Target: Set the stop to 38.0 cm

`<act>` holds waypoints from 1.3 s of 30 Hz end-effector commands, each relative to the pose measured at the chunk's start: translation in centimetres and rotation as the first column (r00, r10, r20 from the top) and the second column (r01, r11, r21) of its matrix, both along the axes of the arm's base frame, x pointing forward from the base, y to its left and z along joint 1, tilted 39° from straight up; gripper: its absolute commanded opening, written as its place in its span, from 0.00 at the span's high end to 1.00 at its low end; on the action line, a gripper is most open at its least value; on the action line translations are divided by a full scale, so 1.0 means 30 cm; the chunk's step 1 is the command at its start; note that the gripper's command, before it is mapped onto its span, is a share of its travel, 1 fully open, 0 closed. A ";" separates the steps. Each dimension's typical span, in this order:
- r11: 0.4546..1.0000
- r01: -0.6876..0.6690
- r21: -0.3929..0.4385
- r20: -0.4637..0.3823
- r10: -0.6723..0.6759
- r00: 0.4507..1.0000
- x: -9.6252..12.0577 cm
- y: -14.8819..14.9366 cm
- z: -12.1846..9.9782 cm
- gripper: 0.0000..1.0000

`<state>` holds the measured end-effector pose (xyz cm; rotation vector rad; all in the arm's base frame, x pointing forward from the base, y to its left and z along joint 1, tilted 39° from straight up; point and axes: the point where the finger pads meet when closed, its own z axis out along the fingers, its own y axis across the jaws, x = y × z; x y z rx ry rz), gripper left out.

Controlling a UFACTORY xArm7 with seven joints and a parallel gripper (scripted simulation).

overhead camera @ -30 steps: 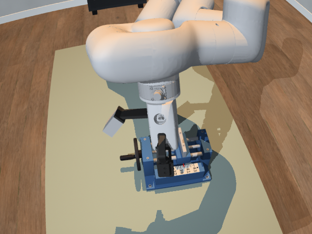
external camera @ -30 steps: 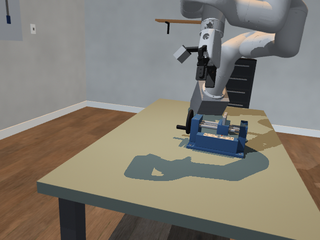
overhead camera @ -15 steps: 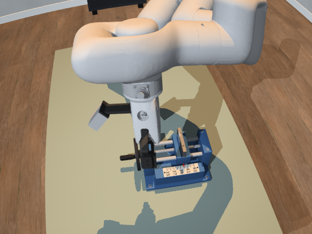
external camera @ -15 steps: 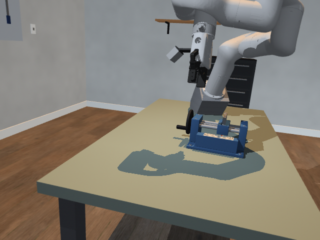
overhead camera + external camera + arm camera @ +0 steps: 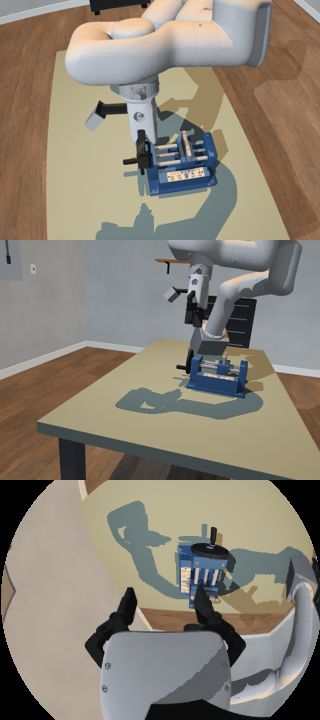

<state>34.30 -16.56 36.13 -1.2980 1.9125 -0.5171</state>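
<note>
Stop (image 5: 187, 147) (image 5: 224, 358) is carried on blue rig (image 5: 184, 182) (image 5: 216, 383) (image 5: 185, 554) nr tabletop's (image 5: 90, 180) (image 5: 103, 431) (image 5: 175, 505) middle (top view); end effector (image 5: 145, 161) (image 5: 193, 318) (image 5: 165, 594) is spread above, handwheel (image 5: 130, 161) (image 5: 189, 361) (image 5: 209, 551) ungripped.

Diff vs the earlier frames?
The gripper moved across toward the handwheel side, high above the table; nothing was grasped or released. Unchanged: gripper open, handwheel and crank handle, stop, red pointer near 39 to 40.
</note>
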 end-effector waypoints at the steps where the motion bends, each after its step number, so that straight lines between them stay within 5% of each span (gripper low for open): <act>1: 1.000 -0.001 -0.003 -0.001 0.001 1.000 -0.004 -0.004 -0.001 0.00; 3: 1.000 -0.001 -0.003 -0.001 0.001 1.000 -0.004 -0.004 -0.001 0.00; 5: 0.999 -0.041 -0.026 -0.071 0.040 0.997 -0.076 -0.041 -0.094 0.00; 19: 0.999 -0.041 -0.026 -0.071 0.040 0.997 -0.076 -0.041 -0.094 0.00; 21: 0.996 -0.079 -0.038 -0.124 0.073 0.990 -0.135 -0.063 -0.165 0.00; 39: 0.993 -0.108 -0.042 -0.163 0.100 0.982 -0.180 -0.075 -0.215 0.00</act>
